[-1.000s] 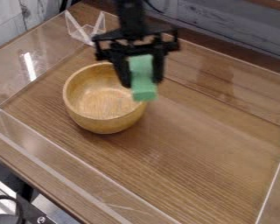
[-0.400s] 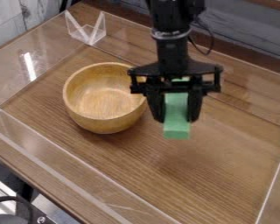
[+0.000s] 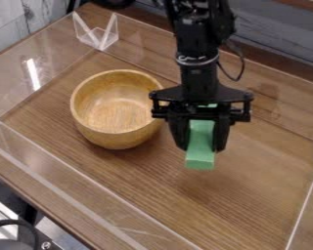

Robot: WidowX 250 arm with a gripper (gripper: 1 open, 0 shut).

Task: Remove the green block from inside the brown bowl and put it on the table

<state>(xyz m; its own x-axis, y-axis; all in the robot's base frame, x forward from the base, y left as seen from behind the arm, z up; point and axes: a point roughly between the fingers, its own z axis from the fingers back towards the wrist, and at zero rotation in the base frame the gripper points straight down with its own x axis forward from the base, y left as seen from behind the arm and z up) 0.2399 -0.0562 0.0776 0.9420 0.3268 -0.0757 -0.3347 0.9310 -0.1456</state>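
The green block [image 3: 203, 144] is held roughly level between the fingers of my gripper [image 3: 202, 125], which is shut around its middle. It is to the right of the brown bowl [image 3: 116, 107], outside the rim, just above the table [image 3: 250, 205]. The bowl stands empty at centre left, its wooden inside fully visible. My black arm comes down from the top of the frame and the gripper points straight down.
Low clear acrylic walls [image 3: 28, 73] border the tabletop. A clear angled stand [image 3: 97, 32] sits at the back left. Bare wood lies in front of and to the right of the bowl.
The gripper has carried the green block rightward from over the bowl's right rim and lower toward the tabletop. The bowl has stayed in place.
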